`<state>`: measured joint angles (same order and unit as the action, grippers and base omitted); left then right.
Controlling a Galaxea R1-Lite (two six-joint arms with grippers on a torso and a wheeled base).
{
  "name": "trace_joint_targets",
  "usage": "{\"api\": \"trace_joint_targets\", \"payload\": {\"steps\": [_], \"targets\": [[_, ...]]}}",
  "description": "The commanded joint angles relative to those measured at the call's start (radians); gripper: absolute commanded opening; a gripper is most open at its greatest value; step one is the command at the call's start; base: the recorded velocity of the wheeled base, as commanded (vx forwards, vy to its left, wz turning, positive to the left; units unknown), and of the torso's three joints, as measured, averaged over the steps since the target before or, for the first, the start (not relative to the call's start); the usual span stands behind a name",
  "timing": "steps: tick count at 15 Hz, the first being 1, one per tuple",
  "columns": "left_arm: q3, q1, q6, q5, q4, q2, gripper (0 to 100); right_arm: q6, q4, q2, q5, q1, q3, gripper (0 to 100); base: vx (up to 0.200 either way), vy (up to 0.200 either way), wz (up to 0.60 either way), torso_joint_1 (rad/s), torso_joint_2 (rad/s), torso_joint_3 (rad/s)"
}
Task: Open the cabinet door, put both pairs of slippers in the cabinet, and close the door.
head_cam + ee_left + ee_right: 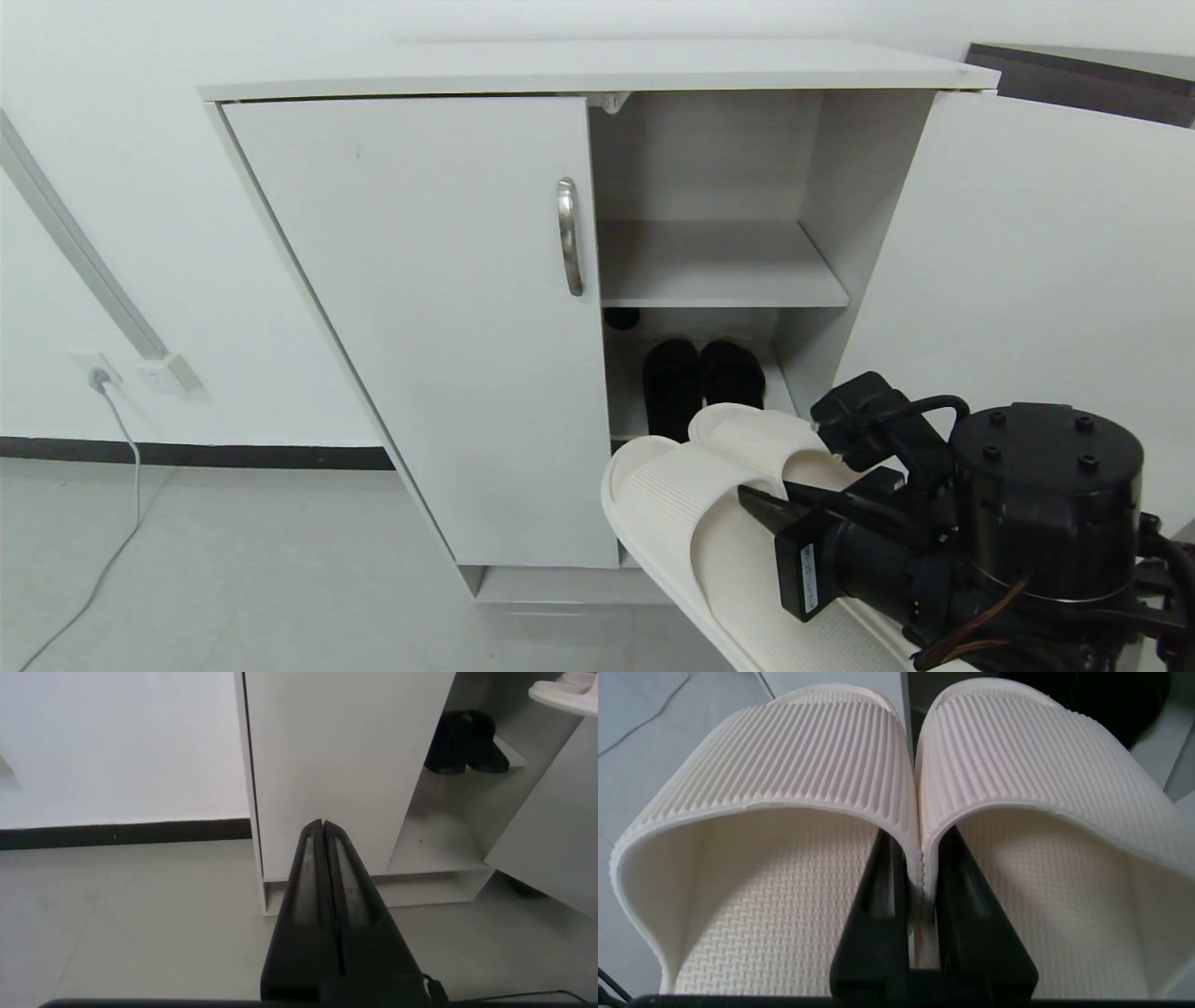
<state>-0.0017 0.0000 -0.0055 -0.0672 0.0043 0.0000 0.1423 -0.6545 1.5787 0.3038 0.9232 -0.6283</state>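
A white cabinet (597, 70) stands against the wall with its right door (1027, 280) swung open and its left door (420, 317) closed. A pair of black slippers (700, 378) lies on the lower shelf; the same black slippers (467, 742) also appear in the left wrist view. My right gripper (915, 910) is shut on the inner edges of a pair of white ribbed slippers (709, 504), held side by side in front of the open compartment, toes toward it. My left gripper (323, 835) is shut and holds nothing, well above the floor in front of the cabinet.
The upper shelf (719, 271) is bare. A metal handle (569, 236) sits on the closed left door. A wall socket with a cable (103, 392) is at the left. Grey tiled floor (233, 569) lies open to the left of the cabinet.
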Motion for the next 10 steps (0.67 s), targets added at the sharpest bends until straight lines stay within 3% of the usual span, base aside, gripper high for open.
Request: {"api": "trace_joint_targets", "payload": {"steps": [1, 10], "targets": [[0.000, 0.000, -0.001, 0.000, 0.000, 0.000, 0, 0.000, -0.004, 0.006, 0.001, 0.000, -0.002, 0, 0.000, 0.000, 0.00, 0.000, 0.00, 0.000], [0.000, 0.000, -0.001, 0.001, 0.000, 0.000, 0, -0.001, -0.011, 0.023, 0.003, 0.000, 0.002, 0, 0.000, 0.000, -0.07, 0.000, 0.00, 0.000]]}}
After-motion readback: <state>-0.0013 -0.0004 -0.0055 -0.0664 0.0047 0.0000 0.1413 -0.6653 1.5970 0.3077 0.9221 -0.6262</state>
